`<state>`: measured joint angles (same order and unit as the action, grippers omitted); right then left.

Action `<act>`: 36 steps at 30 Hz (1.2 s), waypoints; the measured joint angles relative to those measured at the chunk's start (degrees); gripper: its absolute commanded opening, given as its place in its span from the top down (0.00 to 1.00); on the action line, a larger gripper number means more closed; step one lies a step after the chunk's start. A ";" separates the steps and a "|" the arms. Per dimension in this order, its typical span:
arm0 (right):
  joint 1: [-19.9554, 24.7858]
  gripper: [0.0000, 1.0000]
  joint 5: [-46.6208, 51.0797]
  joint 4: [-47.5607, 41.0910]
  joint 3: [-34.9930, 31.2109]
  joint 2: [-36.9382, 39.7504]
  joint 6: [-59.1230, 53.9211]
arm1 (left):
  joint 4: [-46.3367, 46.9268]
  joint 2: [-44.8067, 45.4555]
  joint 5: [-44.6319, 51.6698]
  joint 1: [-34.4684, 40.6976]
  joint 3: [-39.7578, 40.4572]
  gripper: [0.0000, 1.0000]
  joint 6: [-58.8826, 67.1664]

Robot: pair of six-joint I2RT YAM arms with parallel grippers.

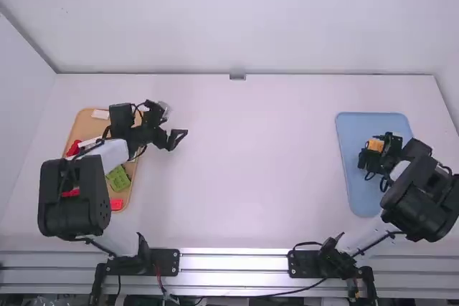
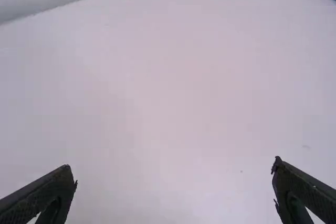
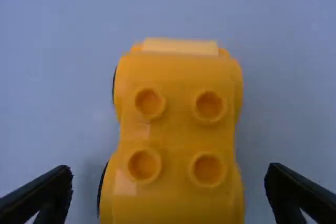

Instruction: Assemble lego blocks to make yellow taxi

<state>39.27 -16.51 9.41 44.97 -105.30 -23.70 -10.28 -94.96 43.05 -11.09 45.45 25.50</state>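
Observation:
On the blue tray (image 1: 350, 177) at the right, my right gripper (image 1: 368, 160) is over the yellow car base (image 1: 375, 145). In the right wrist view the right gripper (image 3: 168, 184) stands open, one finger on each side of the studded yellow car base (image 3: 176, 135), with a gap on both sides. My left gripper (image 1: 177, 139) is over the white table just right of the wooden tray (image 1: 125, 195). The left wrist view shows the left gripper (image 2: 175, 179) open above bare table (image 2: 173, 103), nothing between its fingers.
The wooden tray at the left holds a green block (image 1: 117, 178), a red block (image 1: 116, 204) and other red and white pieces, partly covered by the left arm. A small grey fixture (image 1: 237, 77) sits at the table's back edge.

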 measured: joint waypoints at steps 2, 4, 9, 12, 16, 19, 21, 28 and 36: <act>-1.60 0.02 3.08 -7.41 1.73 1.79 0.46 | 1.20 1.62 -3.98 0.39 0.02 0.01 -3.56; -3.13 0.01 5.27 -12.52 3.34 3.85 0.74 | 2.36 3.65 -7.54 1.07 0.02 0.01 -5.84; -7.50 0.01 9.51 -22.91 8.20 9.46 0.90 | 6.03 10.08 -16.41 3.76 0.02 0.01 -9.07; -12.83 0.02 12.48 -30.49 11.39 14.97 1.11 | 7.52 16.41 -24.22 7.89 -0.02 0.01 -10.10; -19.91 0.01 14.16 -34.47 12.07 20.11 1.90 | 6.27 25.22 -30.71 13.90 -2.78 0.01 -10.10; -25.11 0.01 14.53 -35.12 12.07 22.58 2.32 | 3.61 30.60 -32.96 17.49 -6.01 0.01 -10.10; -29.38 0.02 14.62 -35.10 12.07 24.15 2.49 | 1.49 34.16 -33.90 19.54 -8.59 0.01 -10.12; -45.55 0.02 14.80 -33.42 12.07 26.99 2.32 | -4.17 44.70 -35.26 22.21 -17.29 0.01 -10.16; -50.36 0.09 15.37 -30.08 10.84 30.91 3.87 | -2.34 51.98 -37.53 19.89 -22.91 0.09 -12.44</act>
<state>-11.09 -1.15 -20.67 55.81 -74.39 -19.84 -12.62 -42.98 5.52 8.80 22.55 13.06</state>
